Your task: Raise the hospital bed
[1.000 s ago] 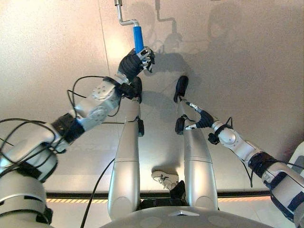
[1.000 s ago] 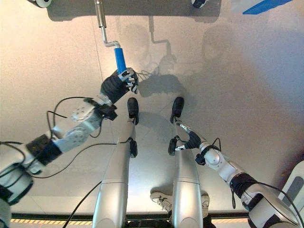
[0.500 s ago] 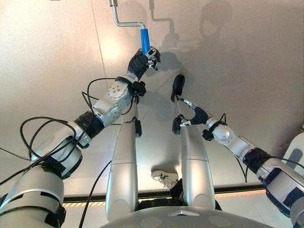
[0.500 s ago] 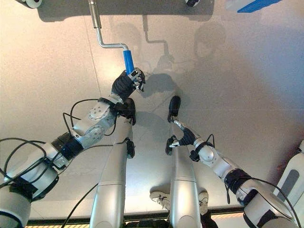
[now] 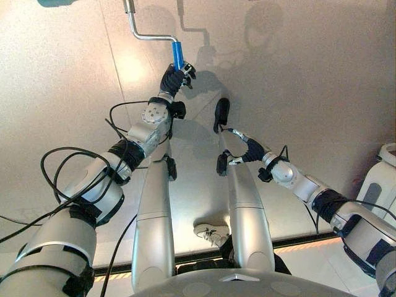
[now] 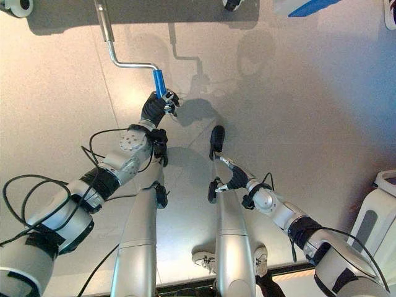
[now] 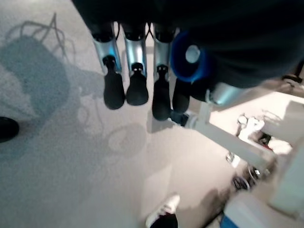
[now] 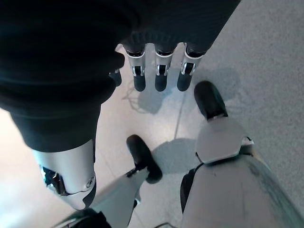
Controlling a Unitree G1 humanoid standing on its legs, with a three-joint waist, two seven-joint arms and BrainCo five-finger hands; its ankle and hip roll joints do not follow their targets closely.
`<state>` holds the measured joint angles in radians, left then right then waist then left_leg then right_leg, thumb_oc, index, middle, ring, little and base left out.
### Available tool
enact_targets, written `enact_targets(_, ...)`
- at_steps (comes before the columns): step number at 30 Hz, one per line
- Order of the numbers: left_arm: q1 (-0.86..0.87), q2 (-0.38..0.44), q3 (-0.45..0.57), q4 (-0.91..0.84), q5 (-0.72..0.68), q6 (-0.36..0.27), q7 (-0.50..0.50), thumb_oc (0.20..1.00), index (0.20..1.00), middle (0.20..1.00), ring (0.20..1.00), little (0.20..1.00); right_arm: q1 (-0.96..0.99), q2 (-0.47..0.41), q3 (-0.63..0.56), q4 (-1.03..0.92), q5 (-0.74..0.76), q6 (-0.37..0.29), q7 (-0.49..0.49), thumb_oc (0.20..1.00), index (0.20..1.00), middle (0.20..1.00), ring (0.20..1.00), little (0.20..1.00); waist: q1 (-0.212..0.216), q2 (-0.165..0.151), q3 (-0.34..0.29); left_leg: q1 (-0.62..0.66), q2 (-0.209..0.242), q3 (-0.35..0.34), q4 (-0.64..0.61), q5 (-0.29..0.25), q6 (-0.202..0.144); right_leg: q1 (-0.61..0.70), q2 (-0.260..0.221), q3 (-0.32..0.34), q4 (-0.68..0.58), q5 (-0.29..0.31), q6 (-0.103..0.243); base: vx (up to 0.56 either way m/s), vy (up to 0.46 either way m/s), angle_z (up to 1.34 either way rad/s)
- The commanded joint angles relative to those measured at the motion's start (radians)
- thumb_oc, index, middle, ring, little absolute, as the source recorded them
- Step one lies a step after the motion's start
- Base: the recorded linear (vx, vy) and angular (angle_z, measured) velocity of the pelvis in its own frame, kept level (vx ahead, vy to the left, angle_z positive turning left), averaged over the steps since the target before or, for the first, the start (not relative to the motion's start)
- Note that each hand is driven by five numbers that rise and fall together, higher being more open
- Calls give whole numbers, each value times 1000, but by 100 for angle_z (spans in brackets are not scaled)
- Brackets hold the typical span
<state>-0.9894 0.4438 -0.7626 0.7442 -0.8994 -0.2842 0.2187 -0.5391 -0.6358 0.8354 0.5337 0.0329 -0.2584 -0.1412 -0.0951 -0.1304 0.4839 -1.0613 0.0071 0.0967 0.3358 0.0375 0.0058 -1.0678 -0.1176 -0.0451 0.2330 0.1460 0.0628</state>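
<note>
Gripping the blue crank handle (image 6: 159, 81), left robot hand (image 6: 156, 106) curls round its lower end; its long axis runs up-down, the silver crank rod (image 6: 127, 63) bending toward the bed frame (image 6: 124, 9). Right robot hand (image 6: 235, 179) hangs loosely spread over grey floor (image 6: 309, 124). Caster (image 6: 17, 6) nearby.

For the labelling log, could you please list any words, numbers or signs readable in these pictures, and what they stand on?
None can be read.
The crank, its blue grip and the floor carry no print.
The left hand holding that grip bears no marking either.
</note>
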Motion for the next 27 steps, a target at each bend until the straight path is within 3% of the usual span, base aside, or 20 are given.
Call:
enact_targets(1,-149,-157,49,72,73,3,11,200,200,200,200,200,-3,-40,27,-60,14,-15,-9,1000,1000,1000,1000,1000,-15,61,20,58,27,3,-7,-98,-11,-20,89,-35,73,-51,24,5,-9,-11)
enact_targets(12,-120,-103,152,189,92,12,51,200,200,200,200,200,35,-60,-1,-84,16,-32,-22,1000,1000,1000,1000,1000,-16,53,30,21,31,-10,28,-110,-8,-44,90,-40,92,-57,21,2,-8,-1)
enact_targets(27,28,88,325,261,84,28,53,200,200,200,200,200,83,-95,-59,-101,30,-53,-14,1000,1000,1000,1000,1000,9,68,35,0,31,-10,41,-111,-7,-59,82,-47,101,-64,17,0,0,0)
